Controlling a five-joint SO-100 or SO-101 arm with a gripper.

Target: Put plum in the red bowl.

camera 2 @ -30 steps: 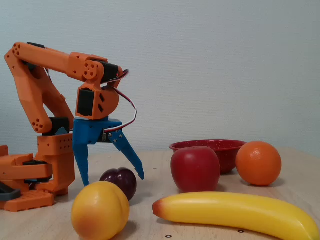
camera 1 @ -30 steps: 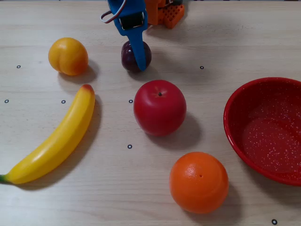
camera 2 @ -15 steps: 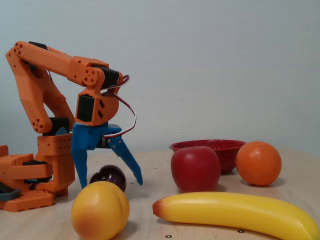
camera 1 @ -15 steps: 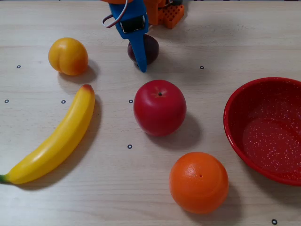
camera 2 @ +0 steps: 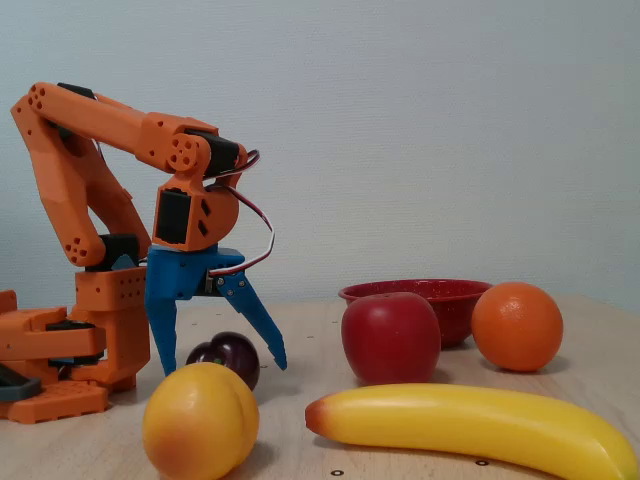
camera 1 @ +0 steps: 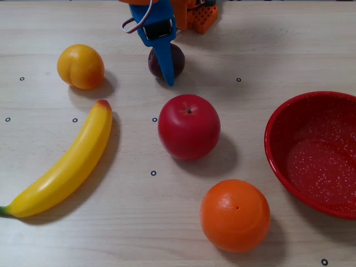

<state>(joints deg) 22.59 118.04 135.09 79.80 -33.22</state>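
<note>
Five fruits lie on the pale wooden worktop [camera 1: 278,50] around me, and the smallest, the plum [camera 1: 176,59], sits on the surface between my two blue fingers near my orange base [camera 2: 60,365]. My jaws [camera 2: 220,362] stand spread wide, one finger on either side of the plum, tips low by the worktop; I cannot tell whether either finger touches the fruit. In the overhead view one blue finger [camera 1: 164,58] lies across the plum's top and hides part of it. In the fixed view the plum [camera 2: 232,355] shows dark and glossy behind the yellow-orange peach [camera 2: 200,421]. In the overhead view the red apple [camera 1: 189,127] rests near the plum, closer to the bottom of the picture, the banana [camera 1: 67,161] stretches at the left, and the orange [camera 1: 235,214] sits at the bottom. Well apart at the right edge stands the red bowl [camera 1: 276,147], speckled white inside and holding nothing.
</note>
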